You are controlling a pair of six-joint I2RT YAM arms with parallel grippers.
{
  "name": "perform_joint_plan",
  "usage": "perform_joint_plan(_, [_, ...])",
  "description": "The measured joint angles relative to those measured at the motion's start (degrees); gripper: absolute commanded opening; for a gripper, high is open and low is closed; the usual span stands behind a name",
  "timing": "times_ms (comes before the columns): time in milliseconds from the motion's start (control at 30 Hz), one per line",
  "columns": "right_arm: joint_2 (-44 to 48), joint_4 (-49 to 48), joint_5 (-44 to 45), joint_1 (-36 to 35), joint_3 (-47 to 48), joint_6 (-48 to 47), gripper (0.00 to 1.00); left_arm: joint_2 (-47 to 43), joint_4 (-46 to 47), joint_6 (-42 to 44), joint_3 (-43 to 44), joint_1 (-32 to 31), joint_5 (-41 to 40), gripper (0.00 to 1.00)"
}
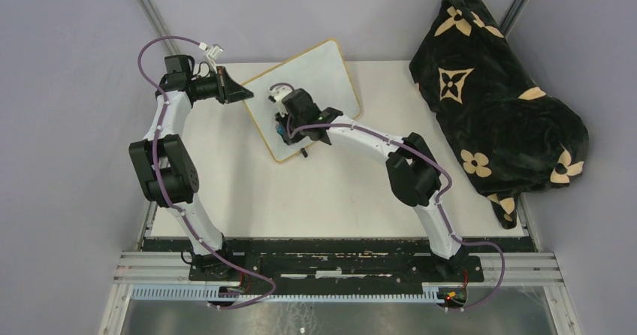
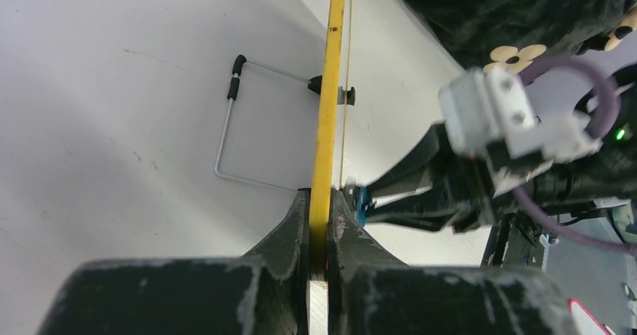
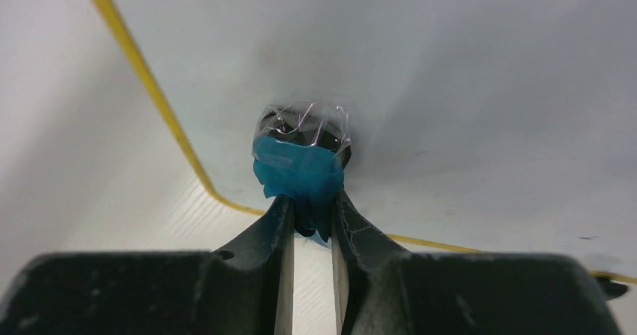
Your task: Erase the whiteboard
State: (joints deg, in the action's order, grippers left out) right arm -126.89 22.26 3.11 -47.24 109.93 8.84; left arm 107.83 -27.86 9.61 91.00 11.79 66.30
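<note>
The whiteboard (image 1: 324, 70) with its thin light-wood frame lies slanted at the back middle of the table, and its visible face is blank. My left gripper (image 1: 242, 93) is shut on its left edge; in the left wrist view the frame (image 2: 329, 117) runs straight up from between my jaws (image 2: 321, 198). My right gripper (image 1: 282, 122) is over the board's near part, shut on a small eraser wrapped in blue tape (image 3: 302, 155). The eraser's dark tip presses on the white surface (image 3: 451, 64) close to the rounded corner.
A black blanket with beige flower patterns (image 1: 496, 95) is heaped on the right side of the table. The board's wire stand (image 2: 225, 128) and a small black foot (image 2: 346, 95) show behind it. Grey walls close in the back and sides.
</note>
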Motion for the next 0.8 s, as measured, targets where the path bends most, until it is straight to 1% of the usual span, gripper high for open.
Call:
perform_joint_plan(100, [0.2, -0.3, -1.7, -1.6, -3.3, -0.2, 0.01, 0.0, -0.1, 0.1, 0.0, 0.0, 0.0, 0.03])
perform_joint_plan(200, [0.2, 0.0, -2.5, -1.9, -3.8, -0.5, 0.01, 0.0, -0.1, 0.1, 0.0, 0.0, 0.0, 0.03])
perform_joint_plan(600, [0.3, -1.6, -5.3, -1.0, 0.4, -0.4, 0.01, 0.0, -0.2, 0.2, 0.0, 0.0, 0.0, 0.03])
perform_joint_plan(800, [0.3, -1.9, -7.1, -1.6, 5.3, 0.1, 0.01, 0.0, -0.2, 0.2, 0.0, 0.0, 0.0, 0.03])
